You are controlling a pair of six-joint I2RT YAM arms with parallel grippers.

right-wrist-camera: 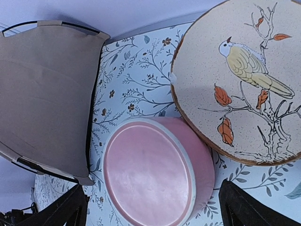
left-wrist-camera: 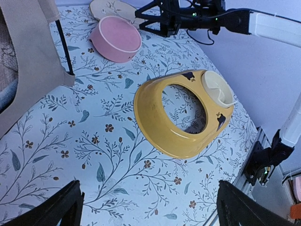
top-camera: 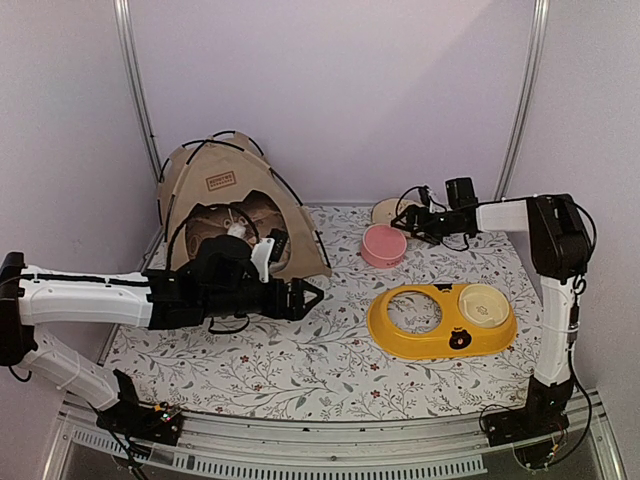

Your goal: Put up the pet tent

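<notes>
left hand spread | right hand spread | pet tent mouth partly hidden behind left arm

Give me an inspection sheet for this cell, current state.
Surface: floral mat, lying flat.
Job's things: pet tent standing, far left corner.
Clutter: pink bowl, bird plate, yellow feeder holding cream bowl.
Grippers: left gripper open, empty, in front of the tent; right gripper open, empty, over the pink bowl.
Cables: black loops at the right wrist.
Surroundings: lilac walls, metal frame posts.
</notes>
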